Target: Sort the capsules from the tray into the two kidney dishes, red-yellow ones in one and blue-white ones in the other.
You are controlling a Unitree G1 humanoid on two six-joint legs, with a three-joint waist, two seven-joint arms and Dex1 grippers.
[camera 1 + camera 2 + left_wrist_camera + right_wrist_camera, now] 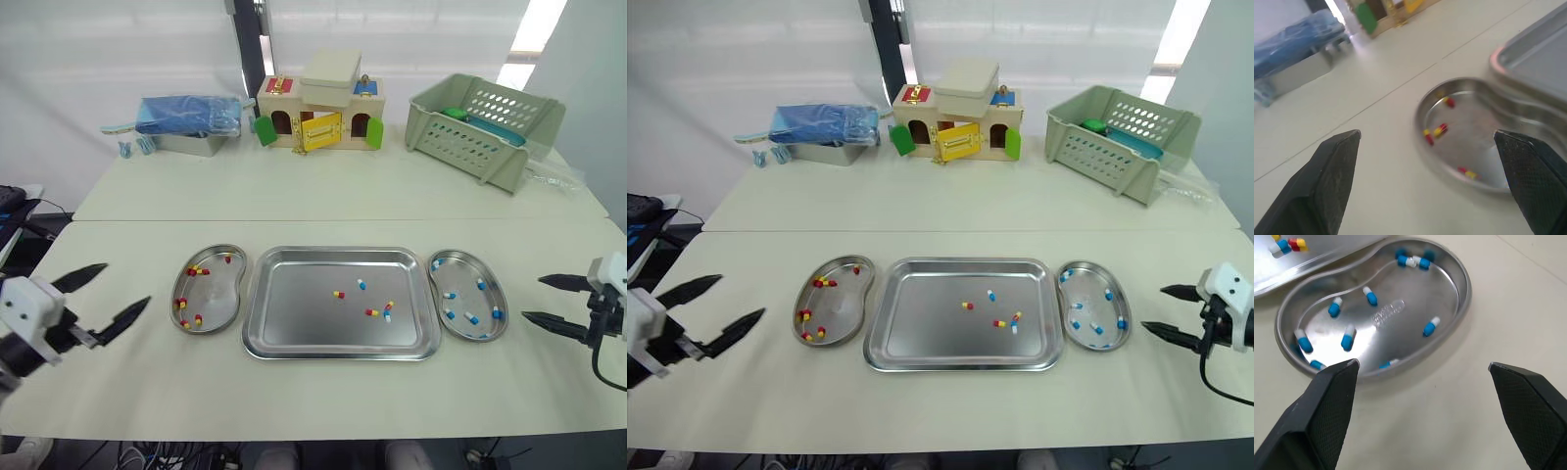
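A steel tray (294, 323) lies mid-table holding several capsules: a red-yellow one (338, 294), a blue-white one (361, 284), and a small cluster (381, 311) of both kinds. Left of it, a kidney dish (223, 284) holds several red-yellow capsules (1434, 133). The right kidney dish (468, 269) holds several blue-white capsules (1369, 295). My left gripper (108, 296) hovers open left of the left dish. Beyond the right dish, at the table's right end, my right gripper (541, 300) stands open and empty.
Along the far side of the table stand a steel box with blue cloth (188, 120), a toy wooden house (319, 110) and a pale green basket (482, 125). A seam (343, 219) splits the two tabletops.
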